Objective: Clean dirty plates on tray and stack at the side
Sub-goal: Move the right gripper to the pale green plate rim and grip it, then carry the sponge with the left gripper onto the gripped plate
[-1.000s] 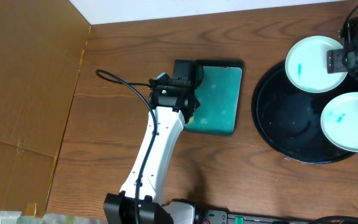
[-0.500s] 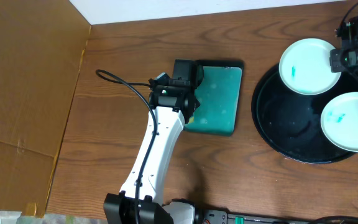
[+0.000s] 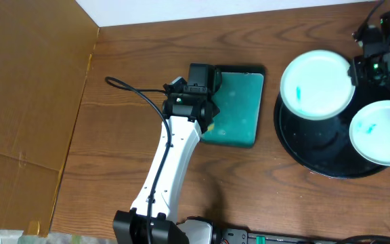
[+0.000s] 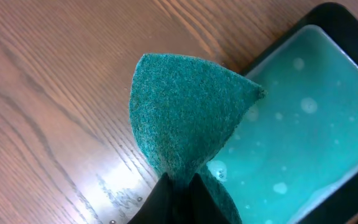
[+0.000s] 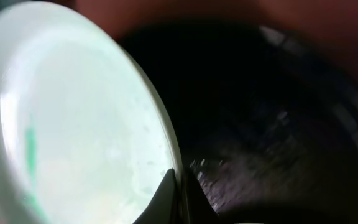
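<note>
Your right gripper [image 5: 178, 188] is pinched on the rim of one plate [image 3: 315, 85], jaws closed over its right edge. The plate looks lifted, partly above the black tray [image 3: 303, 154] and partly past its left rim, toward the teal tray [image 3: 239, 108]. A second plate [image 3: 382, 132] sits on the black tray's right side. Your left gripper [image 4: 176, 193] is clamped on a green sponge [image 4: 182, 115], right at the teal tray's left edge, above the wooden surface [image 3: 147, 54]. Carry that plate across slow and level, because a rim pinch is a thin hold and it may swing. Present the teal smear [image 3: 300, 91] to the sponge and wipe toward the held edge.
</note>
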Motion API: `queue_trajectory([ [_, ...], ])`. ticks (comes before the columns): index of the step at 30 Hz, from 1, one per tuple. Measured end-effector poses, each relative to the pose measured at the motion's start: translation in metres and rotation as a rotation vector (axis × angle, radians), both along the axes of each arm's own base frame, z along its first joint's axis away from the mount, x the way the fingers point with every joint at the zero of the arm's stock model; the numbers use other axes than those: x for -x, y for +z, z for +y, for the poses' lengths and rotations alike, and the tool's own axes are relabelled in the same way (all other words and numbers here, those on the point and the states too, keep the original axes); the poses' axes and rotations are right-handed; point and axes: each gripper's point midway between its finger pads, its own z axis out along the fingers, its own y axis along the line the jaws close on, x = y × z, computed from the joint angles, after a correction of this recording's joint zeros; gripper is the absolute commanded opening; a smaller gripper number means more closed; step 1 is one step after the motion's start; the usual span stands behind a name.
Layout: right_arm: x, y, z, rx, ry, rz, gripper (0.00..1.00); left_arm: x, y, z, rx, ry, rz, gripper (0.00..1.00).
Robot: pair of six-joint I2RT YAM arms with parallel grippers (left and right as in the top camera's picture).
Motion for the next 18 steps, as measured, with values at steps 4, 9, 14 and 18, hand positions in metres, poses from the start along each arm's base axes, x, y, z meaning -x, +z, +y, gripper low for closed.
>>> queue_trajectory([
  [4, 0.011, -0.024, 0.004, 0.009, 0.013, 0.087, 0.01, -0.006, -0.006, -0.011, 0.058, -0.030, 0.000, 0.07],
  [9, 0.016, -0.065, 0.003, 0.026, 0.013, 0.183, 0.01, -0.025, -0.028, -0.044, 0.194, -0.176, 0.031, 0.07],
  [14, 0.023, -0.097, 0.002, 0.040, 0.019, 0.254, 0.01, -0.031, -0.052, -0.084, 0.299, -0.335, 0.092, 0.07],
  [18, 0.023, -0.099, 0.002, 0.040, 0.024, 0.255, 0.01, -0.033, -0.054, -0.114, 0.329, -0.447, 0.086, 0.07],
])
